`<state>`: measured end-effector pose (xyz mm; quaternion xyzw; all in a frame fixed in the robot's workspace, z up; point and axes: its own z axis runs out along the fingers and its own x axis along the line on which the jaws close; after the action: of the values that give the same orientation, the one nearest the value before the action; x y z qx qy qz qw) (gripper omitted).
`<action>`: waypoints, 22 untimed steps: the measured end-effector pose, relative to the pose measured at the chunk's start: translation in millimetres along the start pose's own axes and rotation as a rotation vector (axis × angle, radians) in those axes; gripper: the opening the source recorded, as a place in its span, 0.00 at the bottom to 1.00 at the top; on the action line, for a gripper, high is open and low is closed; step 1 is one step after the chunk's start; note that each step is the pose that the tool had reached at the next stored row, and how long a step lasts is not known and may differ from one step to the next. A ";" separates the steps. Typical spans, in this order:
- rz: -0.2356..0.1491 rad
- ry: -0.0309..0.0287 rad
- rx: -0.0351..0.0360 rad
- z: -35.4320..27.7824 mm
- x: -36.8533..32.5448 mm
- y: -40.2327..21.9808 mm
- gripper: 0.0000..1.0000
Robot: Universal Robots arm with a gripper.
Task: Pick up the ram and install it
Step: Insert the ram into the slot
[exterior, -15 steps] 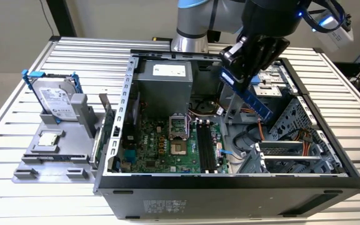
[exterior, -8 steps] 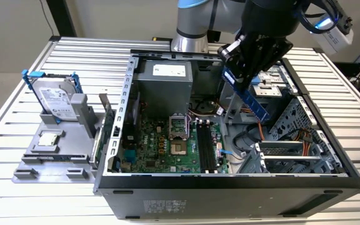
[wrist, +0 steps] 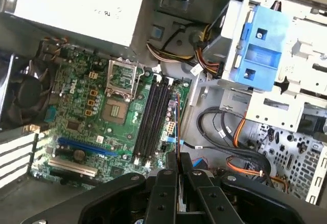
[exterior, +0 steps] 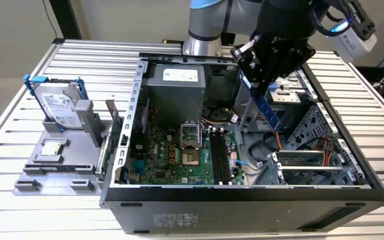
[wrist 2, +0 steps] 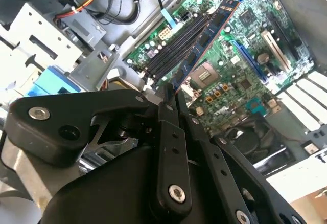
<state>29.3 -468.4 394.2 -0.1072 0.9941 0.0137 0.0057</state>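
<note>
Exterior view: an open computer case (exterior: 245,200) lies on the slatted table (exterior: 18,65). The hand (exterior: 260,84) sits above the case's far half, toward the exterior view's right. The ram (exterior: 267,107) hangs from it as a blue-looking strip, steeply tilted. Its upper end sticks out past the fingers and its lower end points down into the case, clear of the board. On the exterior view's left, outside the case, a grey holder (exterior: 52,170) carries an upright hard drive (exterior: 62,106) and a small silver chip (exterior: 52,148).

Second wrist view: sight runs along the hand (wrist 2: 172,95). Its fingers (wrist 2: 167,132) are pinched together on the ram (wrist 2: 207,35). The ram's broad face shows here, running away over the motherboard (wrist 2: 255,81). It lines up between the black memory slots (wrist 2: 173,50) and the processor socket (wrist 2: 204,74).

First wrist view: the ram (wrist: 177,127) is edge-on, a thin line coming out of the closed hand (wrist: 178,158). It runs parallel to the memory slots (wrist: 150,119), on their side toward the cables (wrist: 219,127). It is not seated in any slot. A blue bracket (wrist: 260,50) sits on the drive cage.
</note>
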 end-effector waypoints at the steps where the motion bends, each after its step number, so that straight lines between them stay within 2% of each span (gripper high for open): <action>1: 0.016 -0.0004 0.0003 0.0 0.0 0.0 0.00; 8: 0.129 -0.0033 0.0019 0.0 0.0 0.0 0.00; 14: 0.206 -0.0054 0.0030 0.1 0.0 0.0 0.00; 18: 0.243 -0.0063 0.0035 0.0 0.0 0.0 0.00; 22: 0.248 -0.0064 0.0037 0.0 0.0 0.0 0.00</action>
<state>29.3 -468.4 394.2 0.0165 0.9998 0.0129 0.0074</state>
